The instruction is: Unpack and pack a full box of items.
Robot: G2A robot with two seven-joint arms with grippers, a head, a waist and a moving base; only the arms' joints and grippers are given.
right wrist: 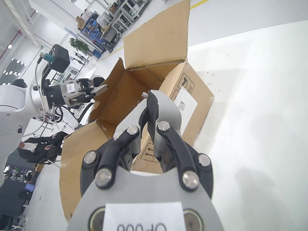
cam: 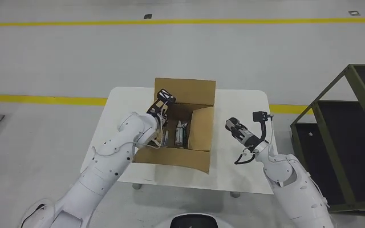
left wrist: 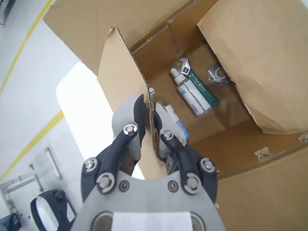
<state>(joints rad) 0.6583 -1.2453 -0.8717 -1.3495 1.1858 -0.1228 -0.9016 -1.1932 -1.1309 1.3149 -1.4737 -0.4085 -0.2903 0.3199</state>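
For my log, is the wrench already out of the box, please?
No, the wrench lies inside the box, beside a white tube.

Metal flange [left wrist: 217, 75] half tucked under opposite flap [left wrist: 252, 56]. Clear bottle [left wrist: 152, 93] and tube [left wrist: 178, 123] mostly behind flap [left wrist: 120, 85] clamped by left gripper [left wrist: 149, 111]. Box [cam: 199, 159] contents small but visible from above. Green rack [cam: 342, 142] cut by edge.

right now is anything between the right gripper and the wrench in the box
Yes. The right gripper sits outside the box. The box's side wall and the flap leaning in above it stand between it and the wrench. From straight above, the wrench lies uncovered.
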